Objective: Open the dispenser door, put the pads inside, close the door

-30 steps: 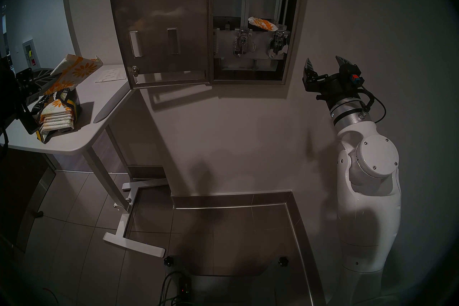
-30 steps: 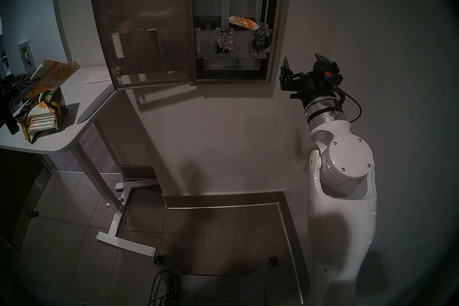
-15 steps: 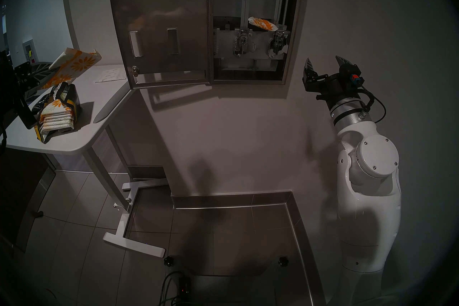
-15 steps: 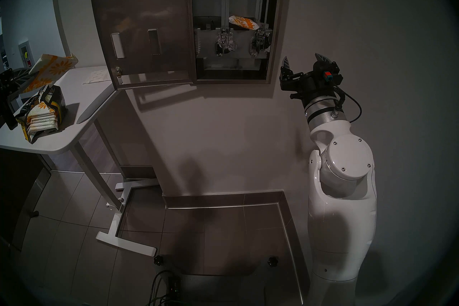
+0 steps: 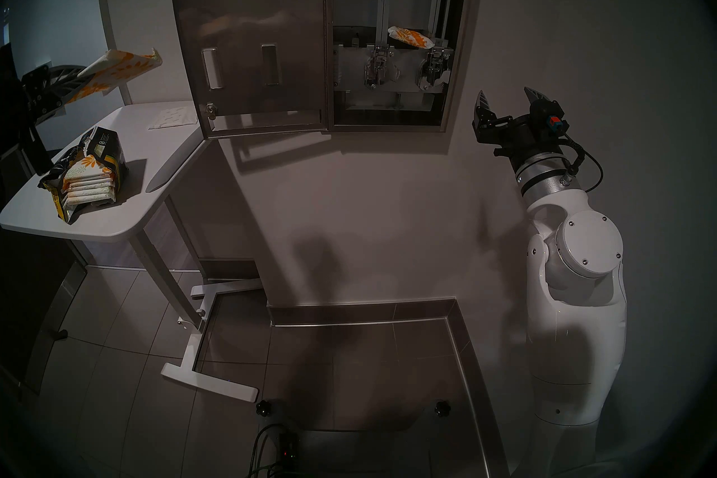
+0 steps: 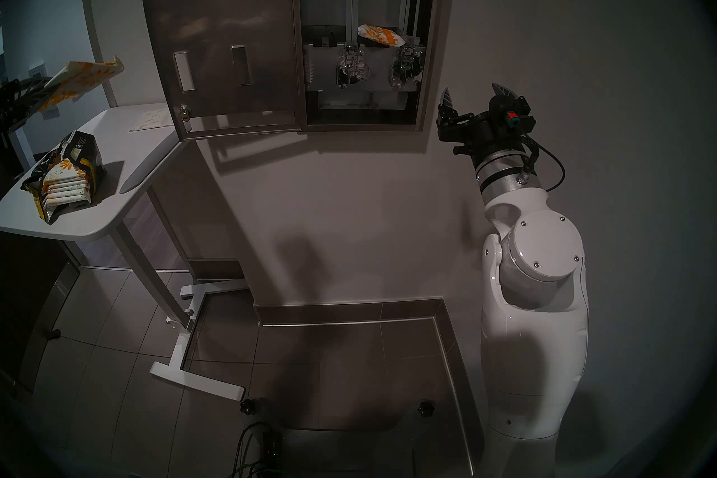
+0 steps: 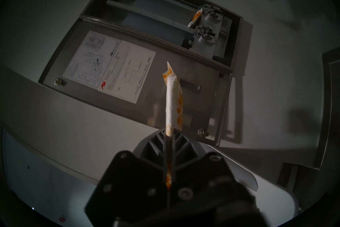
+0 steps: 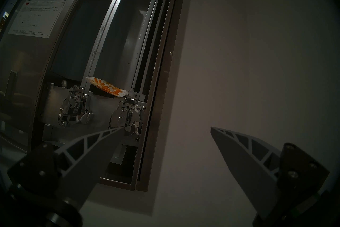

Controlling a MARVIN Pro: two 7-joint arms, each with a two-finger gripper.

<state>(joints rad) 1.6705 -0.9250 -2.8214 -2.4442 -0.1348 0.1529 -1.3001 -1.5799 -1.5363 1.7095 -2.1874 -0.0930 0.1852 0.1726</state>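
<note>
The steel dispenser [image 5: 459,39] on the wall stands open, its door [image 5: 252,50] swung out to the left with the instruction sheet showing. One daisy-print pad [image 5: 410,37] lies tilted inside, above the right chrome lever [image 8: 127,118]. My left gripper [image 5: 77,85] is shut on another pad [image 5: 120,70], held in the air above the table, left of the door. In the left wrist view this pad [image 7: 173,95] sticks out edge-on from the shut fingers [image 7: 160,140] toward the door. My right gripper [image 5: 506,97] hangs open and empty, right of the dispenser.
A white table [image 5: 147,155] stands under the door's left side. On it a torn black-and-yellow bag [image 5: 104,147] holds several stacked pads [image 5: 89,186], and a flat white sheet [image 5: 172,117] lies near the wall. The table's white foot [image 5: 209,380] crosses the tiled floor.
My left gripper has risen with the pad, from just above the bag to well clear of it, and the pad now lies flatter. The right arm has not moved.
</note>
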